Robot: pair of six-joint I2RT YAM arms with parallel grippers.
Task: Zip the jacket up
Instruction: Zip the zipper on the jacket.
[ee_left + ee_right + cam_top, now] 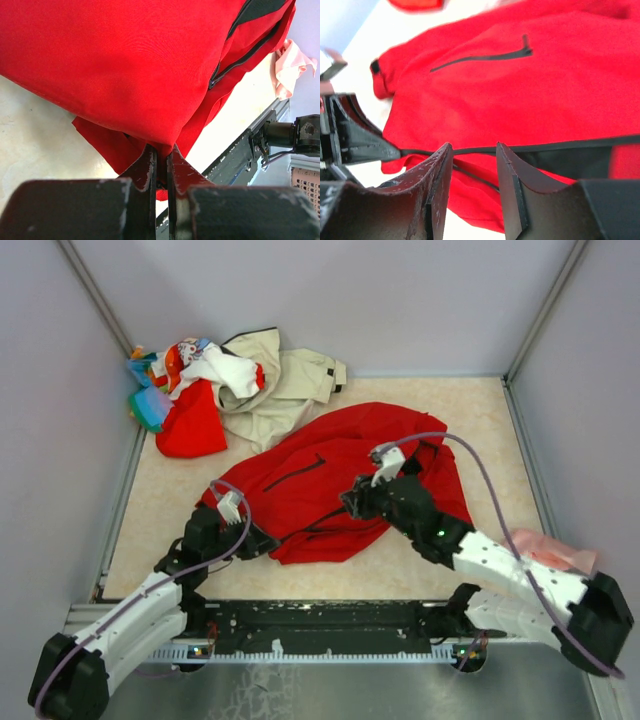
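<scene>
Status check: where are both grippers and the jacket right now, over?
Left gripper shut on the jacket hem. Right gripper open over the black front zipper, holding nothing. Clothes pile in far-left corner, off the zipper.

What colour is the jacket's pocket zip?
The pocket zip is black on the red jacket; right wrist view shows it best.

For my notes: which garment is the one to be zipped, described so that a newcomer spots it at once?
On the beige table, look at the middle, not at the clothes pile in the far left corner. The jacket is the biggest red piece, spread out, with a slanted black pocket zip; the red garment in the pile is smaller and plain.
</scene>
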